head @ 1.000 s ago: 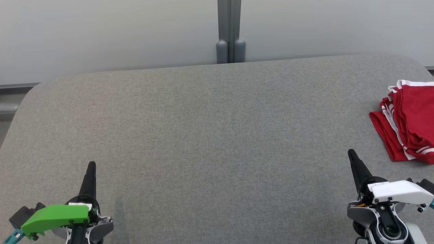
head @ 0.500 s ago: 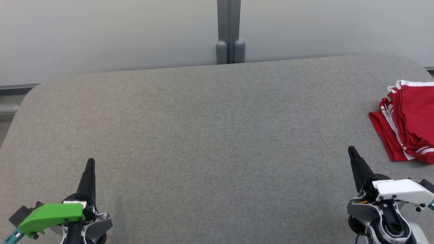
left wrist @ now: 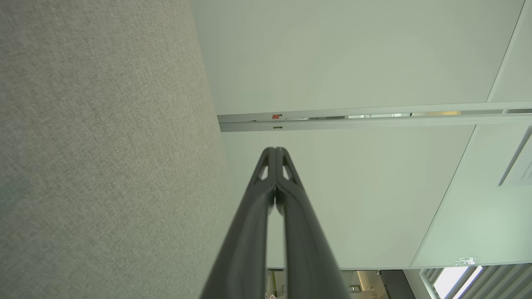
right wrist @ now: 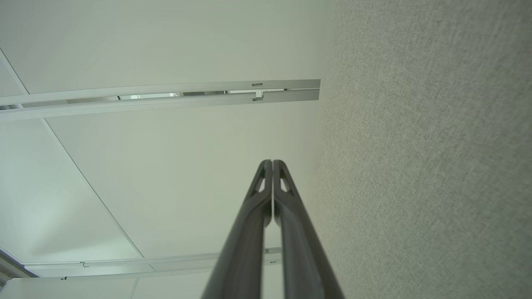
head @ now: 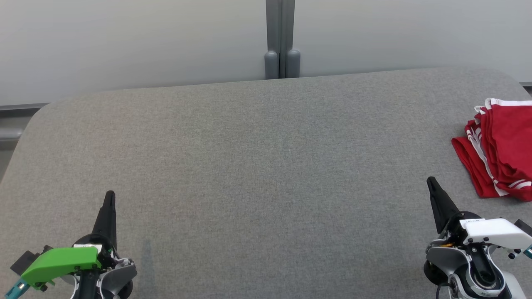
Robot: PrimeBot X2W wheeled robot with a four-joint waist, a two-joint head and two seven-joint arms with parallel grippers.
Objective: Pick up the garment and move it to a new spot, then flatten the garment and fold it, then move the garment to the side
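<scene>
The red garment (head: pixel 501 153) lay folded at the right edge of the grey tabletop (head: pixel 266 158). The left gripper (head: pixel 109 195) hung near the front left corner and the right gripper (head: pixel 431 181) near the front right, just short of the garment. Both had their fingers pressed together, empty.

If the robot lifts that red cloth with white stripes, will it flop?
Probably: the red, white-striped garment lies in soft, wavy layers, so it would likely sag and unfold below the pinch. It looks thin, so probably light. Pushed, it may bunch rather than slide on the grey fabric tabletop.
</scene>
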